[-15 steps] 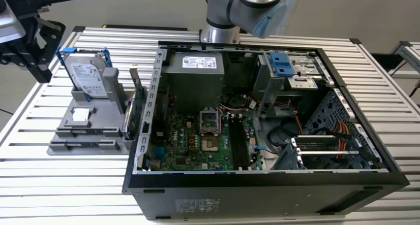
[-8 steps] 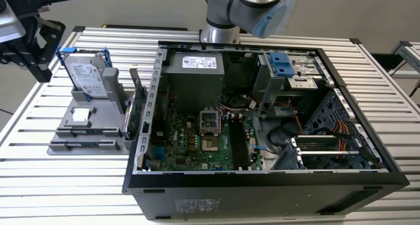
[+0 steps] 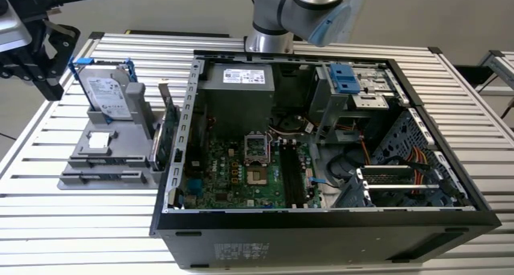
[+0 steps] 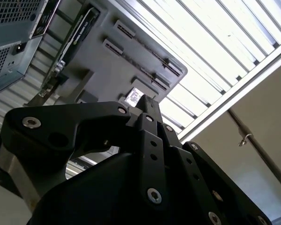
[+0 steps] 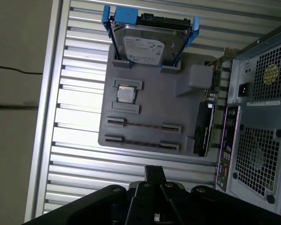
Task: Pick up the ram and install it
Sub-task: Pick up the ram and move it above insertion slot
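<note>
First wrist view looks past the claw [image 5: 152,177] onto the gray holder [image 5: 154,96], where the ram [image 5: 143,125] stands edge-up in a slot, untouched. Claw closed, I can tell. Approach stage, I'd judge; the pick needs squaring over that thin edge.

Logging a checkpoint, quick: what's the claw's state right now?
Claw: closed.
The ram sits in the gray tray, not in the claw.
</note>
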`<move>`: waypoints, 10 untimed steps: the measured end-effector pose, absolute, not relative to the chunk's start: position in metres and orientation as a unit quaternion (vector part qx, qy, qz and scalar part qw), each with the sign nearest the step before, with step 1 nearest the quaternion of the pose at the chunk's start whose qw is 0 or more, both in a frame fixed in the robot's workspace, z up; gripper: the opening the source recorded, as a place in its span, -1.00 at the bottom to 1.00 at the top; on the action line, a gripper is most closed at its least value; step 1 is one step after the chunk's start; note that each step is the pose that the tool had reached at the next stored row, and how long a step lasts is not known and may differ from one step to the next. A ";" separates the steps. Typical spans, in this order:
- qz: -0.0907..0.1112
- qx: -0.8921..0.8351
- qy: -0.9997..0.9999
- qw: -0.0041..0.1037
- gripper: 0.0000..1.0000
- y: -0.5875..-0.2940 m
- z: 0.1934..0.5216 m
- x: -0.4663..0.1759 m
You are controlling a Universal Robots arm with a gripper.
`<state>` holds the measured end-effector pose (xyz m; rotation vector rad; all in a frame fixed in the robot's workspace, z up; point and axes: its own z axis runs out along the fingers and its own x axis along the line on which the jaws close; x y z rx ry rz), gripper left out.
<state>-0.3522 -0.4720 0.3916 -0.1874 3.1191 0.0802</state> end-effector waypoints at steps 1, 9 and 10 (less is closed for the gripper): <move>0.026 -0.060 0.998 0.008 -1.00 -0.472 0.392 -0.352; 0.026 -0.063 0.998 0.008 -1.00 -0.472 0.392 -0.352; 0.026 -0.063 0.998 0.008 -1.00 -0.472 0.392 -0.352</move>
